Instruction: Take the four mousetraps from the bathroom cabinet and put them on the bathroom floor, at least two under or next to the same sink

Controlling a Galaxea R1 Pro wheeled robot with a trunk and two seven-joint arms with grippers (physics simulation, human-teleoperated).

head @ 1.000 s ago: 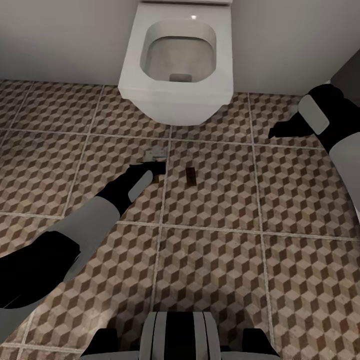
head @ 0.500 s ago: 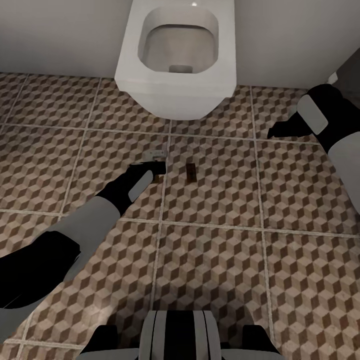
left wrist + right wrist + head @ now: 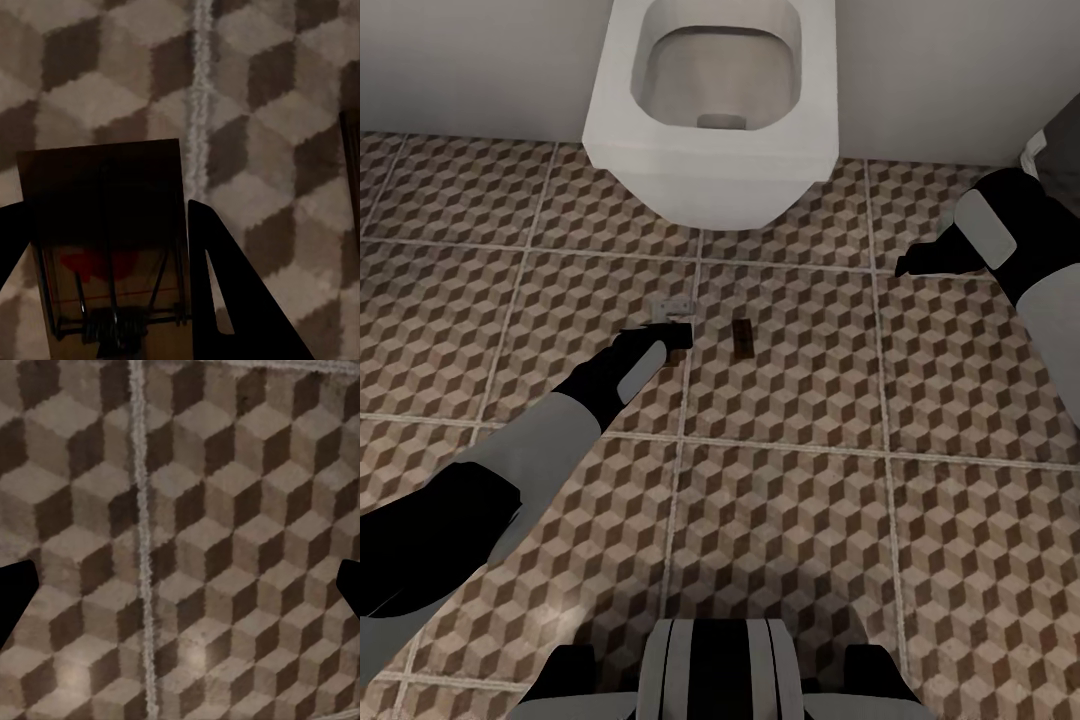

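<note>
My left gripper (image 3: 670, 335) is low over the bathroom floor (image 3: 790, 520), just in front of the toilet, and shut on a mousetrap (image 3: 105, 225). In the left wrist view the dark board with its wire spring and red patch sits between the two black fingers (image 3: 225, 300), close above the cube-pattern tiles. A second mousetrap (image 3: 742, 338) lies flat on the floor a short way to the right of the left gripper; its edge (image 3: 352, 172) also shows in the left wrist view. My right gripper (image 3: 905, 265) hangs over the tiles at the right, open (image 3: 184, 577) and empty. The cabinet is out of view.
A white toilet (image 3: 700, 130) stands against the pale wall at the top middle, its front close to both mousetraps. A dark unit's corner (image 3: 1060, 140) shows at the far right. My own base (image 3: 715, 670) is at the bottom of the head view.
The head camera has moved: the toilet and tiles have slid upward in the picture. Both arms keep their poses, and the left gripper still holds the mousetrap.
</note>
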